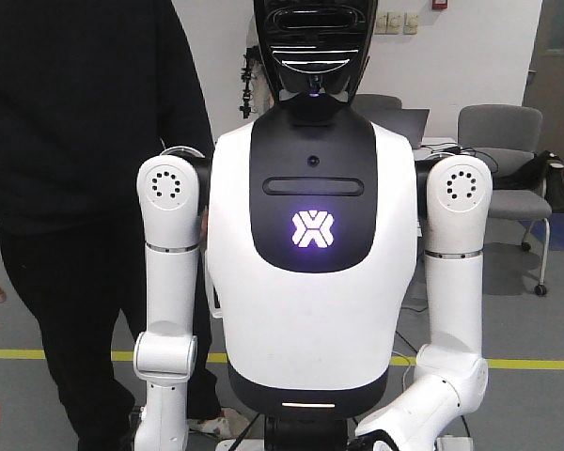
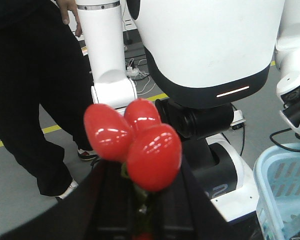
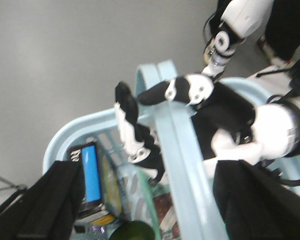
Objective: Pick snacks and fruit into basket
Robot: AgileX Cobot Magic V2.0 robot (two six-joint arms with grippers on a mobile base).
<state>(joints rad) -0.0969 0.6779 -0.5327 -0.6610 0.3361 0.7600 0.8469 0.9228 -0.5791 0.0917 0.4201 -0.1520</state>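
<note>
In the left wrist view my left gripper (image 2: pixel 140 202) is shut on the green stem of a glossy red fruit cluster (image 2: pixel 140 142) with three lobes, held in the air. The pale blue basket (image 2: pixel 282 187) shows at the lower right of that view. In the right wrist view my right gripper (image 3: pixel 147 172) is open above the basket (image 3: pixel 65 137), its black fingers (image 3: pixel 52 200) wide apart on either side of the basket's handle (image 3: pixel 182 165). Inside lie a blue-labelled pack (image 3: pixel 91 175), a green fruit (image 3: pixel 132 232) and a printed pouch (image 3: pixel 162 207).
A white and black humanoid robot (image 1: pixel 310 225) stands in front. Its hand (image 3: pixel 140 145) is at the basket's rim. A person in black (image 1: pixel 66 188) stands at the left. Office chairs (image 1: pixel 508 150) stand behind. The floor is grey with a yellow line (image 1: pixel 66 354).
</note>
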